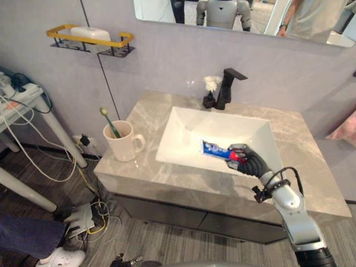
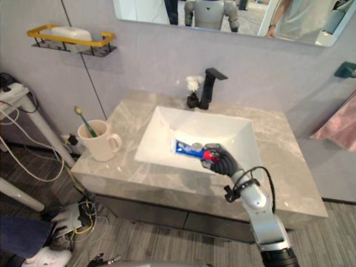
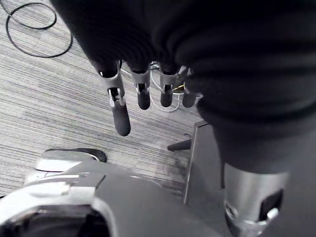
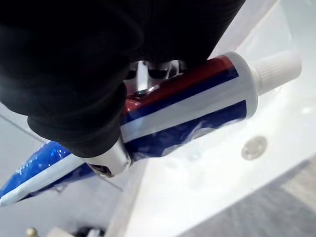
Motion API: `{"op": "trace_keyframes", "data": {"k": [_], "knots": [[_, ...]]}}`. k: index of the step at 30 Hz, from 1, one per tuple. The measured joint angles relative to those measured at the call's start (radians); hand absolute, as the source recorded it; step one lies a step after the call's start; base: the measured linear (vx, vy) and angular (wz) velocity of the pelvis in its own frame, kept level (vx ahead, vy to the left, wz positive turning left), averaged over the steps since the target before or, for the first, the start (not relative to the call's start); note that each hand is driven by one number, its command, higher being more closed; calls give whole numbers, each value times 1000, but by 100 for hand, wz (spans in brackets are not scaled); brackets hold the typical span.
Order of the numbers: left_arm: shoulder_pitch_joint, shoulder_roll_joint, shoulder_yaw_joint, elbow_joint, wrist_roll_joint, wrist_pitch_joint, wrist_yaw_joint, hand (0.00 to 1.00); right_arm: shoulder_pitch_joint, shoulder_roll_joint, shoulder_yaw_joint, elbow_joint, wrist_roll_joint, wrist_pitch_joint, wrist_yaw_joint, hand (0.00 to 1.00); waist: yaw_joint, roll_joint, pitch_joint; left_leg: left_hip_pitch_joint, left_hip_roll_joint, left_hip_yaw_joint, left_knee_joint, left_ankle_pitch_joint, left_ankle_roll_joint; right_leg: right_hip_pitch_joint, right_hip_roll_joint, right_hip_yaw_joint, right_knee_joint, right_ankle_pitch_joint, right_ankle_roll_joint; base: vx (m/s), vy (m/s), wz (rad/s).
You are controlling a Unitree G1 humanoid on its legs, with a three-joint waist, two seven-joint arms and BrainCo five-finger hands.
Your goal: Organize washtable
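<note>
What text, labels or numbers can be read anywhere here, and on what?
Toothpaste tube, gripped by the right hand over the sink: faint print near its flat end, too blurred to read.
Mug: no print visible.
Left hand, hanging open: no markings.
Nothing else readable.

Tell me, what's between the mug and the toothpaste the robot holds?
Only bare countertop and the sink's white wall, seen in the left eye view; the right hand grips the toothpaste.

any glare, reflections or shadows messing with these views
Left eye view: the mirror reflects a person, the white sink is evenly lit. Right wrist view: the right hand hides part of the toothpaste tube it grips. Left wrist view: the left hand hangs over the floor.
</note>
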Motion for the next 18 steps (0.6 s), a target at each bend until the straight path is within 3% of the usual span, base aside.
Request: {"op": "trace_keyframes", "data": {"k": [7, 13, 15, 18], "knots": [[46, -83, 112, -143, -46, -2, 50, 0, 11, 98, -10, -56, 32, -32, -44, 100, 4, 20, -12, -14, 0, -1, -2, 0, 0, -11, 0, -2, 1, 0, 0, 0, 0, 0], [63, -160, 341, -310, -121, -1, 120, 0, 53, 135, -9, -55, 31, -32, -52, 100, 4, 24, -13, -12, 0, -2, -11, 0, 0, -11, 0, -3, 0, 0, 0, 0, 0, 0], [63, -169, 457, -448, -152, -1, 157, 0, 69, 151, -8, -55, 30, -29, -54, 100, 13, 24, -13, -13, 0, -3, -12, 0, 1, -11, 0, -4, 0, -1, 1, 0, 0, 0], [56, -169, 546, -593, -186, -14, 198, 0, 72, 159, -7, -55, 28, -29, -67, 100, 27, 27, -14, -13, 0, -4, -13, 0, 1, -11, -1, -5, 0, -1, 1, 0, 0, 0]]}}
